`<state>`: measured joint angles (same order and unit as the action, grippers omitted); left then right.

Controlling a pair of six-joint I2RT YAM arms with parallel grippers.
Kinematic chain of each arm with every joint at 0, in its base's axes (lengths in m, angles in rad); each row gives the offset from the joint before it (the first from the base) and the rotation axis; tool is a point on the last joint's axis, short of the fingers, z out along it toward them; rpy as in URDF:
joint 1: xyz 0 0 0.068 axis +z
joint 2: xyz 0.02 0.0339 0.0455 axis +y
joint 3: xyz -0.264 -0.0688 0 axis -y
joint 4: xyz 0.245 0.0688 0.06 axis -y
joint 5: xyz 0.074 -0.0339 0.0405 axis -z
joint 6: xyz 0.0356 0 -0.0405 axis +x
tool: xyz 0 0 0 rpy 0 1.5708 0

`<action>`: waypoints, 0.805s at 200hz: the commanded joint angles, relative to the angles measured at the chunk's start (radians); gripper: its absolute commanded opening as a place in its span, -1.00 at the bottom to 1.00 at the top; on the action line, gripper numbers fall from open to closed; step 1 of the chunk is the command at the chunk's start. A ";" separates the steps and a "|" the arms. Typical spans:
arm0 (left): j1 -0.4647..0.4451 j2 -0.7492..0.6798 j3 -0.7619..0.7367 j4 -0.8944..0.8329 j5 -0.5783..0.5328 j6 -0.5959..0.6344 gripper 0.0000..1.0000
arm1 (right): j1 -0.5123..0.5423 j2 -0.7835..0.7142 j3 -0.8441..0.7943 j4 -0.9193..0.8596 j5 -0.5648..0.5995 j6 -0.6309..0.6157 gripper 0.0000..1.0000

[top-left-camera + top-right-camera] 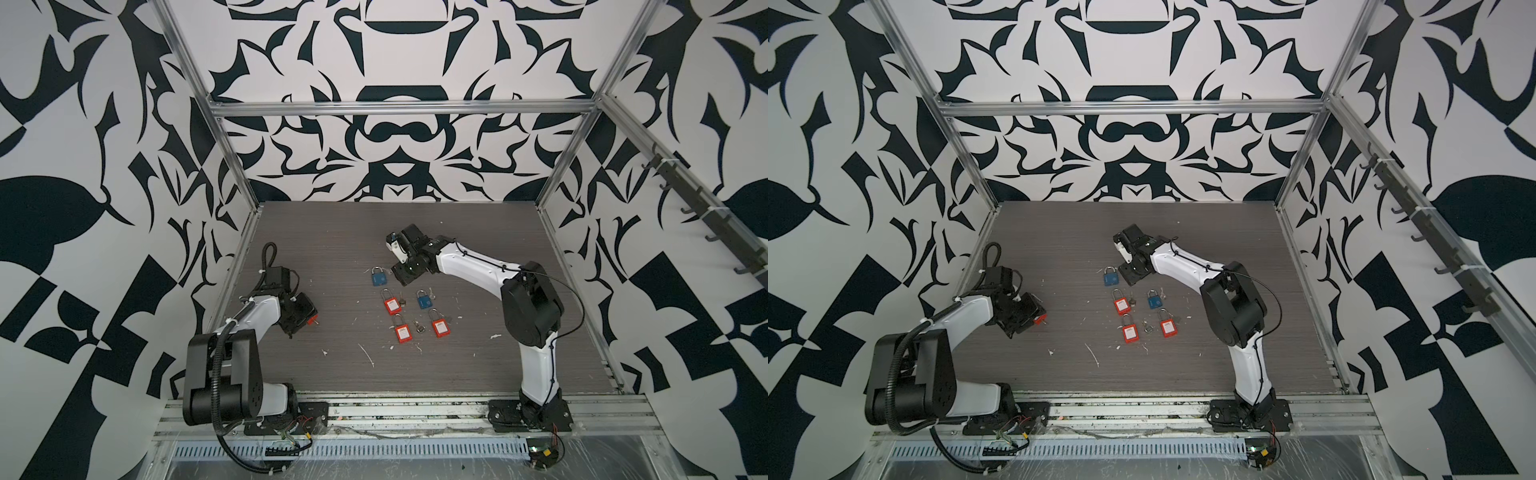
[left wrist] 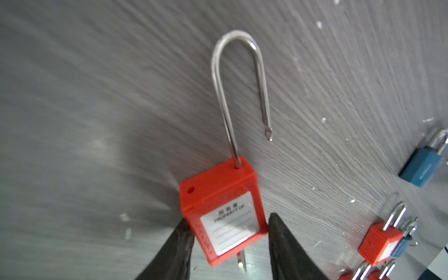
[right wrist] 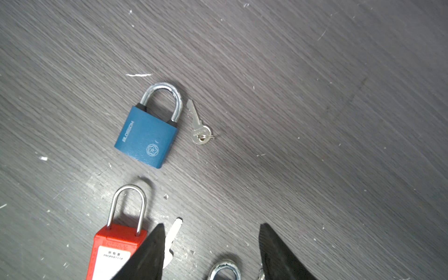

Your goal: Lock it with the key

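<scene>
Left wrist view: left gripper (image 2: 228, 218) has its dark fingers (image 2: 178, 249) on both flanks of the open red padlock (image 2: 218, 194), grasping the body low down, label facing the camera. A thin metal tab pokes out of the base between the fingers, by the look of it the key (image 2: 241, 262) seen edge-on. Past the body the long shackle (image 2: 236, 80) is sprung: one leg seated, free tip hanging clear of its hole. Behind that, the grey wood-grain table (image 2: 97, 109) is smeared with blur. Right wrist view: right gripper (image 3: 211, 225) is released, fingers wide, nothing between them, hanging over the table. Nearest it lies a closed red padlock (image 3: 114, 252) with a flat key (image 3: 175, 230) just beside, partly hidden by one finger; farther out, a blue padlock (image 3: 146, 135) lies flat, shackle shut, small silver key (image 3: 199, 126) just beside it. In a top view the open red padlock (image 1: 308, 321) shows only as a red end at the left gripper's tip, left of centre, well apart from the padlock group (image 1: 424, 301) mid-table: two red in the near row, red and blue behind, one blue farthest. Right gripper (image 1: 402, 275) hangs at that far end, just beside the farthest blue one.
</scene>
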<state>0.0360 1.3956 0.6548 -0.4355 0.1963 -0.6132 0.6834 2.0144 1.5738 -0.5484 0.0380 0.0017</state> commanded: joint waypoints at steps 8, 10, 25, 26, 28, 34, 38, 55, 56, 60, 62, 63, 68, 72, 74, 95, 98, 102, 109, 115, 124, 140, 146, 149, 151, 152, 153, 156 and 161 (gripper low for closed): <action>-0.047 0.030 -0.006 0.039 0.019 -0.040 0.00 | 0.011 -0.077 -0.012 0.026 -0.011 0.004 0.27; -0.051 0.032 -0.006 0.041 0.020 -0.043 0.00 | 0.011 -0.077 -0.011 0.027 -0.012 0.002 0.27; -0.077 0.042 -0.001 0.053 0.032 -0.070 0.00 | 0.012 -0.082 -0.008 0.030 -0.015 -0.002 0.27; -0.078 0.043 -0.001 0.055 0.033 -0.073 0.00 | 0.013 -0.082 -0.008 0.030 -0.015 -0.004 0.27; -0.083 0.043 -0.001 0.056 0.037 -0.078 0.00 | 0.014 -0.083 -0.007 0.031 -0.016 -0.006 0.27; -0.096 0.044 0.000 0.069 0.043 -0.093 0.00 | 0.016 -0.085 -0.006 0.033 -0.019 -0.009 0.27; -0.107 0.044 -0.001 0.075 0.044 -0.105 0.00 | 0.016 -0.087 -0.006 0.035 -0.020 -0.011 0.27; -0.149 0.036 -0.004 0.118 0.043 -0.169 0.01 | 0.022 -0.090 -0.005 0.044 -0.029 -0.015 0.27; -0.151 0.035 -0.005 0.121 0.043 -0.172 0.01 | 0.023 -0.091 -0.005 0.045 -0.030 -0.014 0.26; -0.160 0.034 -0.006 0.132 0.044 -0.190 0.01 | 0.025 -0.091 -0.005 0.047 -0.030 -0.015 0.26; -0.163 0.033 -0.006 0.136 0.043 -0.198 0.02 | 0.026 -0.090 -0.004 0.046 -0.030 -0.015 0.26; -0.165 0.032 -0.006 0.139 0.042 -0.202 0.02 | 0.026 -0.090 -0.004 0.046 -0.030 -0.015 0.26; -0.173 0.029 -0.005 0.151 0.043 -0.221 0.03 | 0.029 -0.090 -0.002 0.046 -0.033 -0.015 0.26; -0.179 0.027 -0.002 0.159 0.043 -0.230 0.03 | 0.032 -0.089 -0.001 0.046 -0.036 -0.015 0.26; -0.182 0.024 -0.002 0.162 0.043 -0.236 0.04 | 0.035 -0.089 0.000 0.045 -0.037 -0.015 0.26; -0.192 -0.013 0.025 0.163 0.020 -0.249 0.09 | 0.055 -0.089 0.000 0.039 -0.041 -0.017 0.26; -0.191 -0.021 0.029 0.162 0.018 -0.248 0.09 | 0.059 -0.089 -0.001 0.039 -0.041 -0.016 0.26; -0.192 -0.030 0.037 0.160 0.011 -0.243 0.10 | 0.064 -0.089 -0.003 0.039 -0.042 -0.014 0.26; -0.191 -0.043 0.051 0.145 0.005 -0.236 0.12 | 0.073 -0.090 -0.005 0.040 -0.051 -0.013 0.26; -0.191 -0.056 0.070 0.123 -0.005 -0.223 0.14 | 0.082 -0.089 -0.006 0.043 -0.061 -0.014 0.26; -0.188 -0.075 0.104 0.083 -0.040 -0.193 0.15 | 0.097 -0.086 -0.010 0.049 -0.077 -0.018 0.26; -0.169 -0.111 0.163 0.014 -0.097 -0.118 0.21 | 0.128 -0.078 -0.016 0.072 -0.102 -0.020 0.26; -0.149 -0.114 0.180 -0.003 -0.104 -0.093 0.22 | 0.141 -0.069 -0.012 0.078 -0.112 -0.019 0.26; -0.137 -0.113 0.184 -0.009 -0.102 -0.082 0.22 | 0.148 -0.065 -0.010 0.079 -0.113 -0.019 0.26; -0.129 -0.139 0.187 -0.012 -0.099 -0.076 0.22 | 0.151 -0.062 -0.007 0.080 -0.118 -0.017 0.26; -0.123 -0.144 0.189 -0.014 -0.097 -0.073 0.22 | 0.154 -0.059 -0.005 0.079 -0.121 -0.016 0.26; -0.117 -0.147 0.190 -0.015 -0.095 -0.070 0.22 | 0.155 -0.057 -0.002 0.079 -0.123 -0.015 0.26; -0.102 -0.152 0.193 -0.015 -0.086 -0.059 0.22 | 0.162 -0.051 0.003 0.080 -0.130 -0.013 0.26; -0.074 -0.155 0.197 -0.016 -0.064 -0.044 0.22 | 0.172 -0.038 0.013 0.082 -0.145 -0.012 0.26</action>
<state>-0.1219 1.3022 0.8062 -0.3725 0.1539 -0.7486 0.8082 1.9553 1.5612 -0.4999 -0.0387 -0.0067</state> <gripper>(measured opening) 0.609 0.632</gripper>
